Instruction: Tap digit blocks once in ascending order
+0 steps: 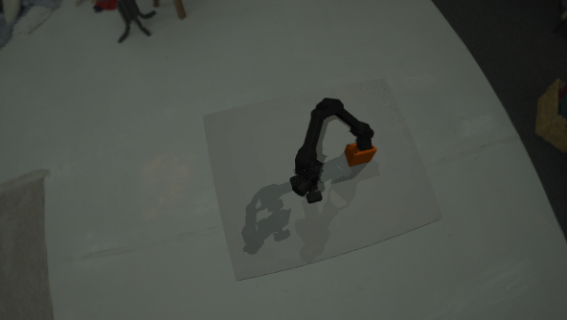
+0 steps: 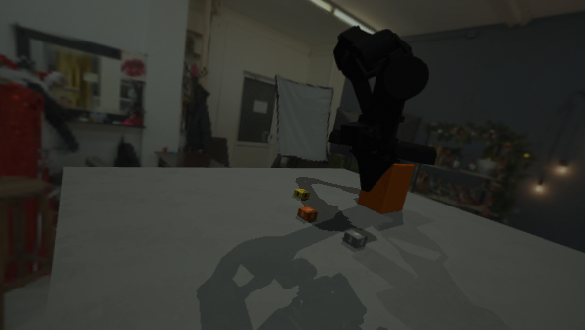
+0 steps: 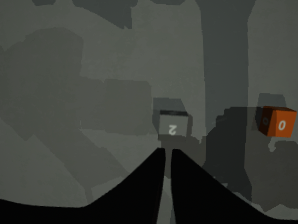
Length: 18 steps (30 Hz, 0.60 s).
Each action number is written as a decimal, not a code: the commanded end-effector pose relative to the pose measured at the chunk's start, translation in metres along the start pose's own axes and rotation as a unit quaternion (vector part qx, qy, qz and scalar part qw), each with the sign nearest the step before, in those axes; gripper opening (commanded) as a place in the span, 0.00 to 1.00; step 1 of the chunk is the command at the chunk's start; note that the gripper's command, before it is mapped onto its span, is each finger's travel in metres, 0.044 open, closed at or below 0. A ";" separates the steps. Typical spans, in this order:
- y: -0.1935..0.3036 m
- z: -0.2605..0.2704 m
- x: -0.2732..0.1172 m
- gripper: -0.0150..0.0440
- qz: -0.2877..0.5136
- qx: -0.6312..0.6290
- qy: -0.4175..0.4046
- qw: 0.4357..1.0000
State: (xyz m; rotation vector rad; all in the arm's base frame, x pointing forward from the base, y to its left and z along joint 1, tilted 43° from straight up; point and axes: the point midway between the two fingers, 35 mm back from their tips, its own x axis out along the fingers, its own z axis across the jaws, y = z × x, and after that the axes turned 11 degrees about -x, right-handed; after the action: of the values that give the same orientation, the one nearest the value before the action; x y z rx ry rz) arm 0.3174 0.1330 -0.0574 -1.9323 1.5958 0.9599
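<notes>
A grey block point(image 2: 355, 239) point(image 3: 173, 126) printed with 2 lies nearest in the exterior view and just beyond the fingertips in the wrist view. An orange block point(image 2: 307, 213) point(image 3: 281, 122) shows 0, at the right of the wrist view. A yellow block point(image 2: 301, 194) lies behind it in the exterior view, its digit too small to read; it is out of the wrist view. My gripper point(image 2: 367, 190) point(image 3: 167, 155) is shut with nothing between its tips, only a thin gap. It hangs above the table, apart from the blocks. In the top view the arm hides the blocks.
A large orange wedge-shaped base point(image 1: 361, 154) point(image 2: 387, 190) stands under the arm's foot, to the right of the blocks in the top and exterior views. The arm's dark shadows fall across the table top point(image 1: 393, 206) point(image 2: 148, 212).
</notes>
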 end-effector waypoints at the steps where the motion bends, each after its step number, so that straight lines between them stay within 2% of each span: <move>1: 0.008 -0.005 0.056 0.29 0.019 -0.003 0.008 1.000; 3: 0.010 -0.006 0.069 0.29 0.019 -0.003 0.009 1.000; 18: 0.010 -0.006 0.082 0.29 0.019 -0.003 0.009 1.000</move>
State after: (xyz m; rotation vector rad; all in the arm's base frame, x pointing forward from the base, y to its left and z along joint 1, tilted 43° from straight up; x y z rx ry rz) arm 0.3173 0.0785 -0.1104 -1.9246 1.6359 0.9621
